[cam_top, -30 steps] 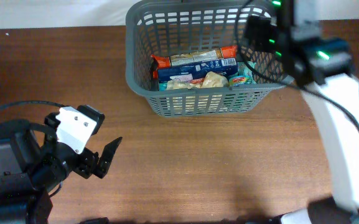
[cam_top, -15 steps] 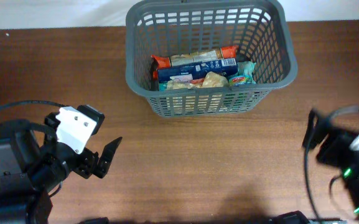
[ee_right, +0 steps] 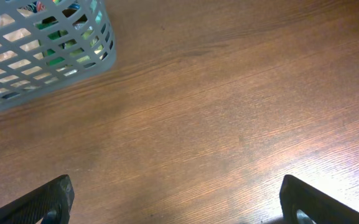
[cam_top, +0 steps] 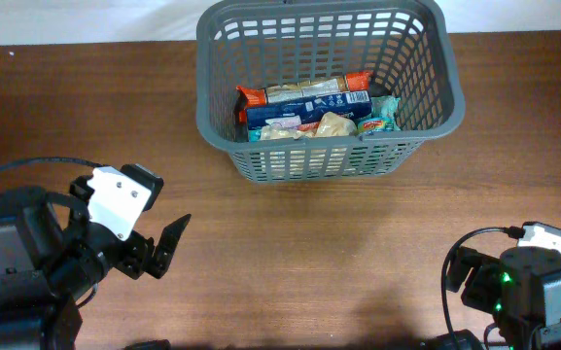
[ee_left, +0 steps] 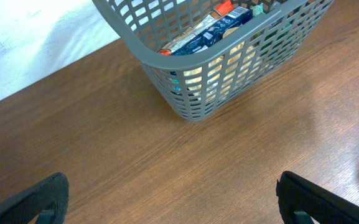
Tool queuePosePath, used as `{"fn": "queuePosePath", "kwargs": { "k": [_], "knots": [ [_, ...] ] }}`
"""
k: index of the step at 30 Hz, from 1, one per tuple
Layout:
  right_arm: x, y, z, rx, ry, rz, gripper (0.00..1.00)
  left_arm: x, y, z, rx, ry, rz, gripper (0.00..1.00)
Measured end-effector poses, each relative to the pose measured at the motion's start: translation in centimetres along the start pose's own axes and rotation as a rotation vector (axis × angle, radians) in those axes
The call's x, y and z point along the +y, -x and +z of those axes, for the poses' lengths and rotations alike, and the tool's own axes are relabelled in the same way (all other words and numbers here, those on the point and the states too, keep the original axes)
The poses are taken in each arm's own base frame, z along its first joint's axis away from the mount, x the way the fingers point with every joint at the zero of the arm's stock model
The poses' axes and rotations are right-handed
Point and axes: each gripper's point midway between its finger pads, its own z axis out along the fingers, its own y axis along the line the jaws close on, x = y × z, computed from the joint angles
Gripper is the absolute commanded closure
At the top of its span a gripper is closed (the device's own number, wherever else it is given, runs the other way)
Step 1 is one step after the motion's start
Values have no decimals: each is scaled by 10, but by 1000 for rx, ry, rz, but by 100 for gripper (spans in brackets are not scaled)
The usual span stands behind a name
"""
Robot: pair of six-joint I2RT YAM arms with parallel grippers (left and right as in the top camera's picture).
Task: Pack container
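Note:
The dark grey basket (cam_top: pixel 319 141) stands at the back middle of the wooden table. In it lie an orange-ended pack (cam_top: pixel 304 92), a blue pack (cam_top: pixel 290 117), a beige bag (cam_top: pixel 333 124) and a green pack (cam_top: pixel 382 112). My left gripper (cam_top: pixel 160 251) is open and empty, high over the table at the front left, far from the basket. The left wrist view shows the basket (ee_left: pixel 229 46) ahead of the open fingers (ee_left: pixel 176 202). My right arm (cam_top: pixel 523 292) is at the front right. Its gripper (ee_right: pixel 179 199) is open and empty over bare wood, with a basket corner (ee_right: pixel 42 81) at upper left.
A white surface (ee_left: pixel 30 37) runs behind the table's far edge. Black cables (cam_top: pixel 27 167) loop by the left arm and by the right arm (cam_top: pixel 450 267). Bare wood (cam_top: pixel 338 253) lies between the two arms in front of the basket.
My right arm has swung from over the basket's right side down to the front right corner of the table. The left arm and the basket's contents have not moved.

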Motion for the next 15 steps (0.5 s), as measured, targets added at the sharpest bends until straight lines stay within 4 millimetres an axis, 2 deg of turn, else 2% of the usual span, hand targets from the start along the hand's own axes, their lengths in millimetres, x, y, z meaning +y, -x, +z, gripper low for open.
{"fn": "queuePosePath", "kwargs": {
  "k": [5,8,12,15],
  "knots": [
    [1,0,0,1,3,3,1,0,0,0,0,0,0,1],
    [6,7,-1,-31,26,10,1,0,0,0,0,0,0,1],
    [30,38,-10,-218,178,28,1,0,0,0,0,0,-1,1],
    [48,54,-21,-389,309,-40,1,0,0,0,0,0,0,1]
  ]
}}
